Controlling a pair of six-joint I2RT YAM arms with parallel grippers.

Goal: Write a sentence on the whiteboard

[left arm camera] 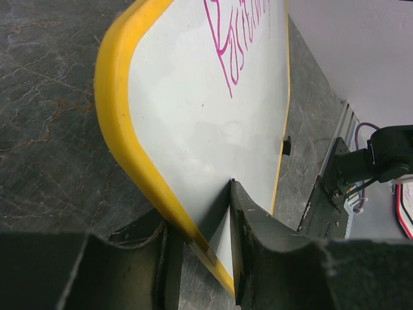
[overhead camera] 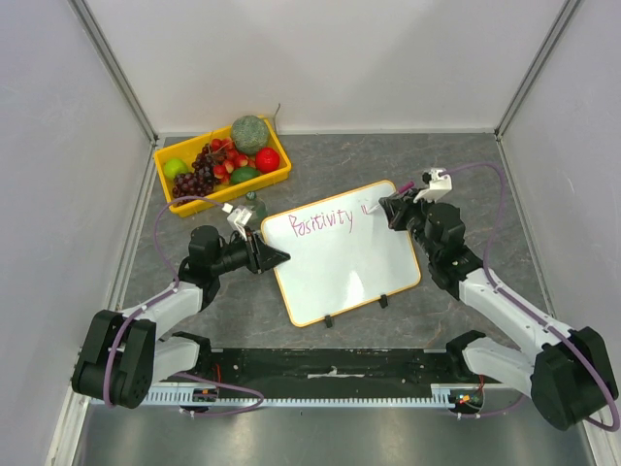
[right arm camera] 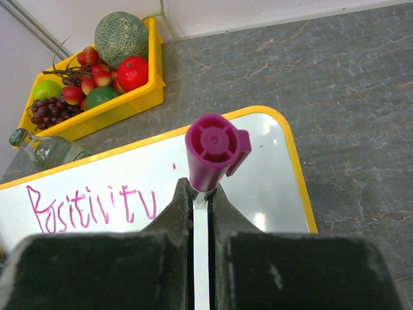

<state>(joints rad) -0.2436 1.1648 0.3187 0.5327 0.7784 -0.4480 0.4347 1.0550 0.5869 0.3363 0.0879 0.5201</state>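
The whiteboard (overhead camera: 344, 254) shows your sentence (overhead camera: 322, 222) at "Positivity", perhaps a stroke more; the rest remains. Your left claw (overhead camera: 279, 257) pinches its edge, and your right claw (overhead camera: 390, 210) clamps the marker (right arm camera: 216, 150).

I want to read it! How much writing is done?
Done: one pink word, "Positivity", on the whiteboard. In hand: the left fingers pinch its yellow frame, and the right fingers grip a magenta marker just past that word. Left: the rest of the sentence; the board below is blank.
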